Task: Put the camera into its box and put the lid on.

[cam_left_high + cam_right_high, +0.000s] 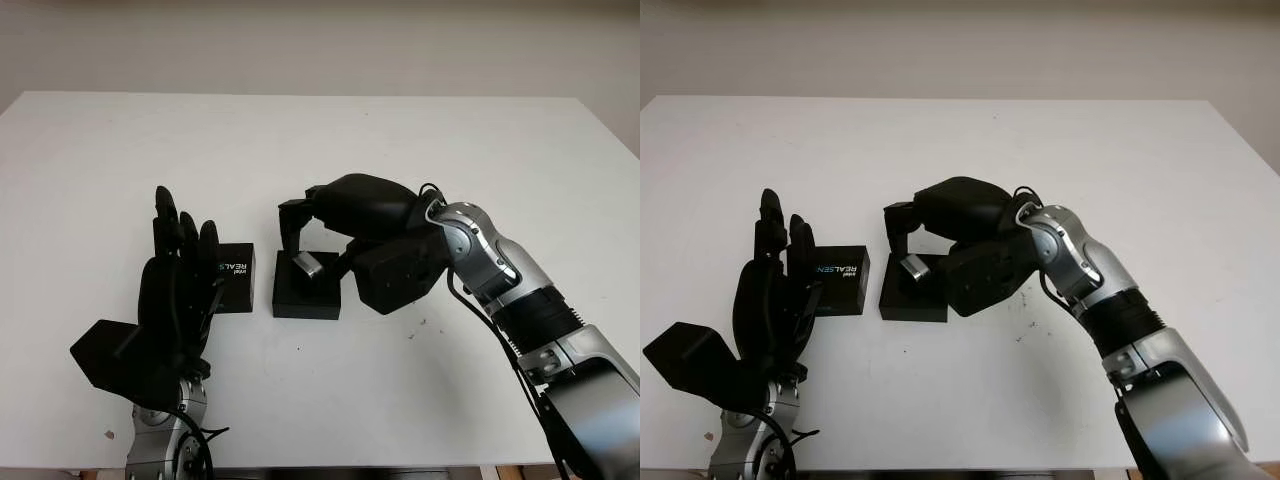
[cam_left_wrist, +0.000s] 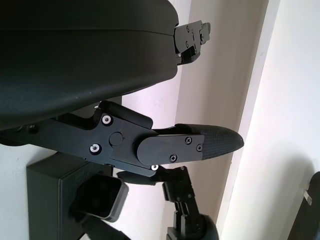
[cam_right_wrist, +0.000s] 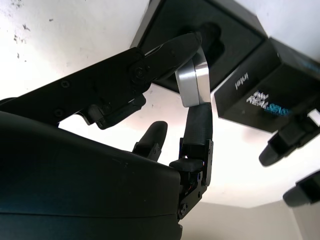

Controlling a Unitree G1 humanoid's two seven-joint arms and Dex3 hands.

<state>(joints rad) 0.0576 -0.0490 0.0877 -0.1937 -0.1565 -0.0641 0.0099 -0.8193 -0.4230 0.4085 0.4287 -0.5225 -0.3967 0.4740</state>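
White and plain, the surface carries two black things near its middle: the box, which is open on top, and just beside it the lid with white letters printed on its side. The small silver camera is pinched between the fingers of the right hand and is held directly over the box; in the right wrist view the camera is seen above the dark hollow of the box. The step in hand is judged to be the placing of the camera, and it is not yet released. Next, the camera must be lowered straight into the hollow and let go. The left hand is raised near the lid, open, with nothing held.
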